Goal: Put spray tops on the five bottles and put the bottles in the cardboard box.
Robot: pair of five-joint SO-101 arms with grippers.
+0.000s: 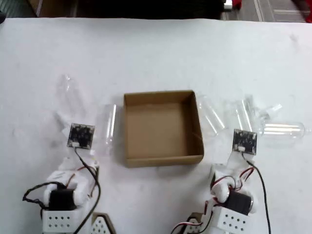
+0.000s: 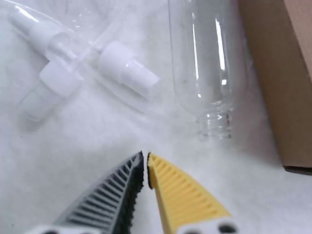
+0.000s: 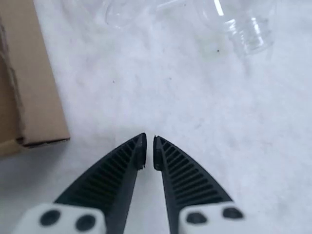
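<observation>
White table — bottle lengthwise beside cardboard box, neck toward left arm — both jaws together.

The table is covered edge to edge with a white, slightly fuzzy sheet. Seen close, the table's covering looks soft and fibrous, with faint creases and a few tiny dark specks. Past the table's far edge lies a dark strip. Beyond the table's far right corner there is grey floor marked with pale lines, and a small red object just beside it. Beyond the table's far left corner sits something brownish, too cropped to identify.
</observation>
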